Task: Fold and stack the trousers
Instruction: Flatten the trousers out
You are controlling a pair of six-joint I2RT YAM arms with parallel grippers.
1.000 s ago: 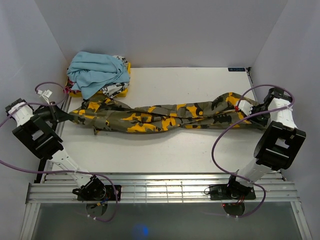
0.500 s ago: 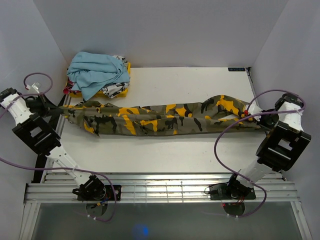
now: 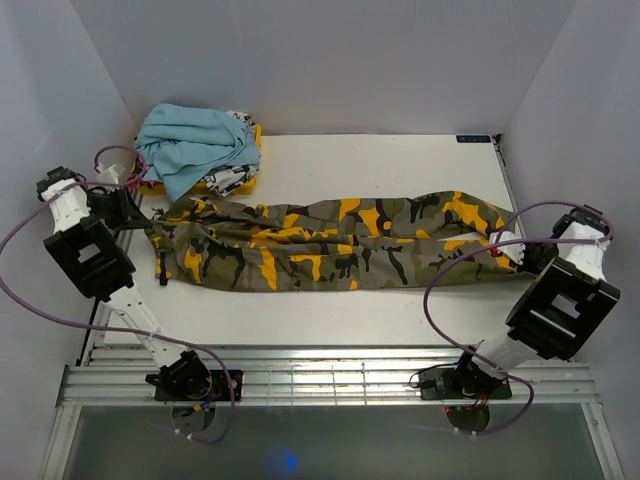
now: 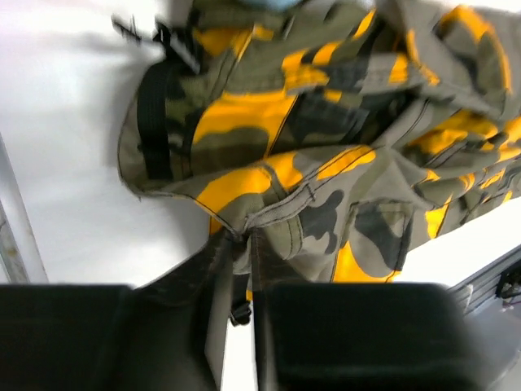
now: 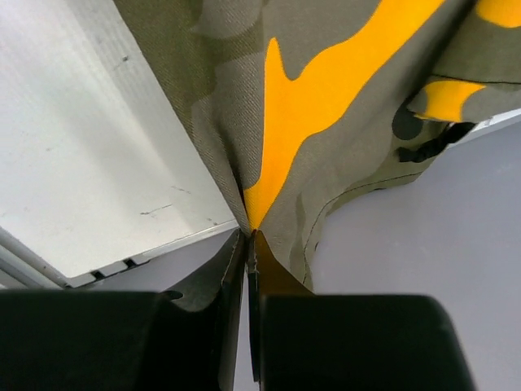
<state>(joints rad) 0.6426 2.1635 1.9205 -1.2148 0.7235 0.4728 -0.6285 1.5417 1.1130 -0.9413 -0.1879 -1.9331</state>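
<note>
On the table (image 3: 380, 170), camouflage trousers (image 3: 330, 240)

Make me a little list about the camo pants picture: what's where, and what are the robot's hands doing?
trousers: stretched lengthwise across the table, crumpled, not folded
right gripper: shut, pinching the trousers' right end
left gripper: at the trousers' left end, cloth between its fingers, grip unclear
blue garment: heaped in the far left corner, on top of a yellow bin with a black and white garment in it
</note>
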